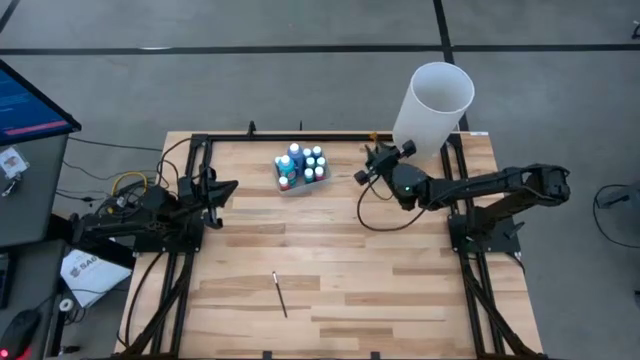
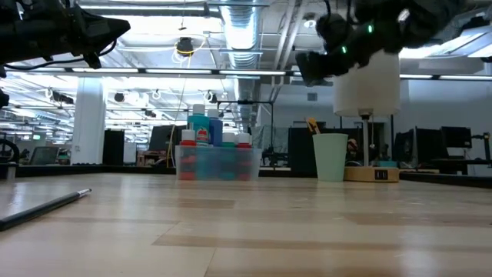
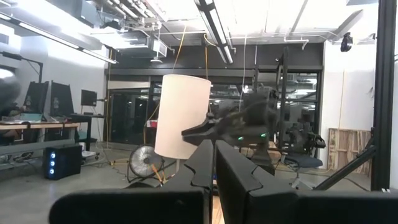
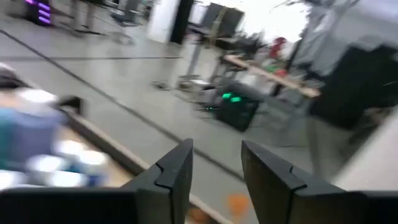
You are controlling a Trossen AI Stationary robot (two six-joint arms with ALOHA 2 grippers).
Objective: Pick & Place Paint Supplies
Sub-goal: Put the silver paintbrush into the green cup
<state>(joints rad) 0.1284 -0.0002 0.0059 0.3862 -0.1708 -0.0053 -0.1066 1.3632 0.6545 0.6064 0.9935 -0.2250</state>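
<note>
The thin dark-handled brush (image 1: 280, 294) lying on the near table, light, stiff and likely to roll, wants a mid-handle pinch, while the right gripper (image 1: 362, 166) hovers empty, jaws parted, near the clear bottle tray (image 1: 322, 178).

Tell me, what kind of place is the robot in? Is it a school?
Probably not a school. It looks like a big robot lab or workshop: bare pipes and strip lights on the ceiling, desks with computer screens behind, and a wooden table in a metal frame, with two robot arms.
</note>
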